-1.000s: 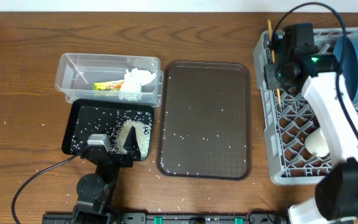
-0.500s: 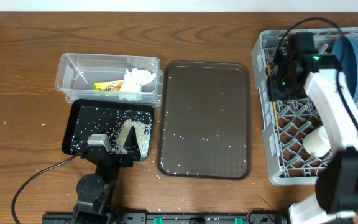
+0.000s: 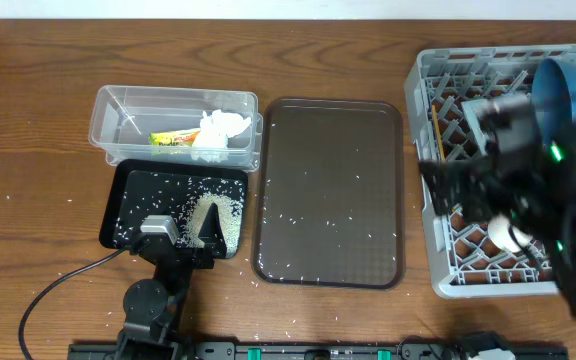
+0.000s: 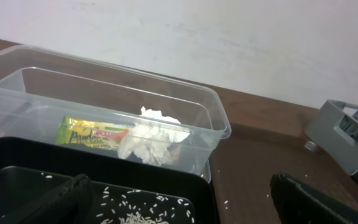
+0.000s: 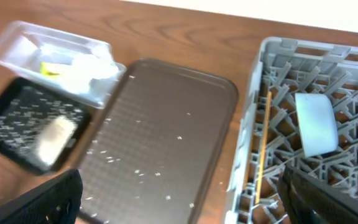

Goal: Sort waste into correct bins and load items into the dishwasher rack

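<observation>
My right gripper (image 5: 185, 199) is open and holds nothing; in the overhead view it is a blurred shape (image 3: 458, 190) above the left side of the grey dishwasher rack (image 3: 426, 80). A wooden chopstick (image 5: 261, 149) lies in the rack along its left wall, also visible from overhead (image 3: 436, 130). A dark blue bowl (image 3: 568, 95) stands in the rack, and a white cup (image 3: 508, 232) sits near its front. The clear tub (image 3: 118, 115) holds the yellow-green wrapper (image 4: 86, 132) and crumpled tissue (image 4: 154, 140). My left gripper (image 4: 182, 205) hangs open over the rice (image 3: 218, 215) in the black tray (image 3: 133, 195).
A dark brown serving tray (image 3: 330, 150) lies between the bins and the rack, with rice grains scattered on it. More grains lie loose on the wooden table (image 3: 28, 200) around the black tray. A black cable (image 3: 58, 285) runs across the front left.
My right gripper has opened and let go of the chopstick, which now lies in the rack. The right arm has swung toward the table's front. The left arm has not moved.
</observation>
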Robot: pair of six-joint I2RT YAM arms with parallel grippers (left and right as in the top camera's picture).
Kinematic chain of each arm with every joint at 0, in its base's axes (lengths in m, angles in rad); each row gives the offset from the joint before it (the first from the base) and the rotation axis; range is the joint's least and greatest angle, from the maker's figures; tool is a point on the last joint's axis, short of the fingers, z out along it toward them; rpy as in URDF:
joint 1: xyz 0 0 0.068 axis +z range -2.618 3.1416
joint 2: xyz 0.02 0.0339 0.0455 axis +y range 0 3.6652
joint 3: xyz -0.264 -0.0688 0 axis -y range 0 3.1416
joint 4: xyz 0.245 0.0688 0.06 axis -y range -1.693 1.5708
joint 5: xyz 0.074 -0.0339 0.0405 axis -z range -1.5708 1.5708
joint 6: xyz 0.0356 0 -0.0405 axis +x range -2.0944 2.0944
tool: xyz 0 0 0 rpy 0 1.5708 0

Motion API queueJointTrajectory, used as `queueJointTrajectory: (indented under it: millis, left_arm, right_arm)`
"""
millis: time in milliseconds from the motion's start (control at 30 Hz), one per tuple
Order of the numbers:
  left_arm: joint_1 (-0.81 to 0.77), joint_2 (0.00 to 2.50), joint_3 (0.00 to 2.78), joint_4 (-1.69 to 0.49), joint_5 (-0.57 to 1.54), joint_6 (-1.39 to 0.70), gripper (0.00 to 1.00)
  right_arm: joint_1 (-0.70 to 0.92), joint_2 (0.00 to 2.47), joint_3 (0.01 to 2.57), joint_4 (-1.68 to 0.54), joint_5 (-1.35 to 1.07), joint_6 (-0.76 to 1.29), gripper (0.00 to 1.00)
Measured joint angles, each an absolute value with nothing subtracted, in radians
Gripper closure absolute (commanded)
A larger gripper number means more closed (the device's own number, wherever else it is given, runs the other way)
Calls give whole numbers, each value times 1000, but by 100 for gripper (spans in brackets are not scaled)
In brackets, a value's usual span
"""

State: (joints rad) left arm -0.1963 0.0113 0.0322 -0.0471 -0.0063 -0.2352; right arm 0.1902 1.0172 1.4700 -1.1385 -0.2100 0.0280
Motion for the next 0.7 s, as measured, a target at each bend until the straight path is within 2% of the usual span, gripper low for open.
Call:
queueJointTrajectory:
  millis: [333, 700]
  left_arm:
    - [-196, 11, 32, -47, -6, -235, 6]
    - [-196, 11, 32, -47, -6, -235, 6]
  right_arm:
    - [200, 810, 1471, -1293, -211, 99, 1]
    - [200, 785, 1471, -1406, -142, 94, 1]
